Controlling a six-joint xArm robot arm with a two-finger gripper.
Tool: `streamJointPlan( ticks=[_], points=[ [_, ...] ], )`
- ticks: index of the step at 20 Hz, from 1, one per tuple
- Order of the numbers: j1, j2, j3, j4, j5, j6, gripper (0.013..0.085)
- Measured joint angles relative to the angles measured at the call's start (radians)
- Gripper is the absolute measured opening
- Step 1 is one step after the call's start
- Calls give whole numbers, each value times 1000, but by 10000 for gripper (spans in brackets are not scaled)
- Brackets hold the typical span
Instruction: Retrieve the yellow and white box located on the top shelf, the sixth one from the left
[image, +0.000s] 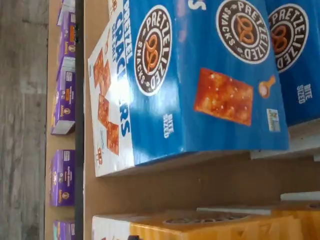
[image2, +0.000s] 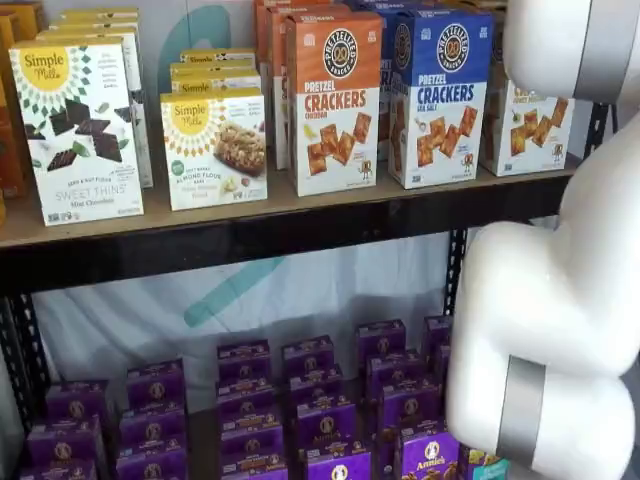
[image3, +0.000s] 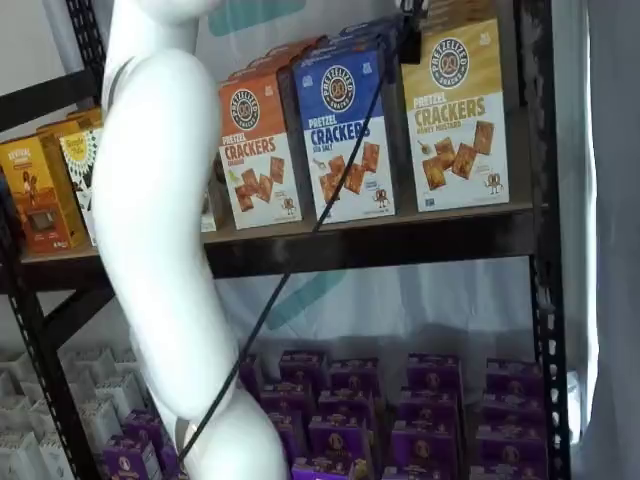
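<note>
**Above the cracker row, my fingers barely in sight**

The yellow and white box (image3: 456, 115) stands upright on the top shelf (image3: 400, 232) at the right end of the Pretzel Crackers row, close to the black rack post (image3: 540, 200) at the shelf's right edge. Its face sits close to the shelf's front edge and reads "Honey Mustard" under the round dark logo. In the other shelf view my white arm (image2: 545, 320) covers most of it, leaving only its white lower half (image2: 530, 125) showing, near the right end of the board.

Just beside it on the left stands the blue-topped Sea Salt box (image3: 345, 135), and beyond that the orange-topped Cheddar box (image3: 255, 150); all three face forward in a line, with more boxes stacked behind them. Farther left along the shelf are the Simple Mills cartons: the Almond Flour box (image2: 214, 148) and the taller Sweet Thins box (image2: 80, 130) near the left end.

My gripper (image3: 408, 35) appears only as a dark shape at the upper edge of a shelf view, between the tops of the blue box and the yellow one, with a black cable (image3: 300, 250) trailing down from it. I cannot tell how my jaws stand.

My wrist camera looks onto the blue box faces (image: 210, 75) at close range, with a mustard-yellow carton (image: 210, 227) beside them and bare tan shelf board between. Small purple boxes (image3: 420, 420) fill the lower level.
</note>
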Motion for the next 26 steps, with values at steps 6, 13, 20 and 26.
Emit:
streamJointPlan(
  ticks=[6,13,20,26],
  points=[
    [35,13,-10,-60,13,12,850],
    [39,34,-38,-52,49,29,850],
    [43,50,-69,-50,39,34,850],
    [59,36,-21,-76,-22,21,850]
  ],
)
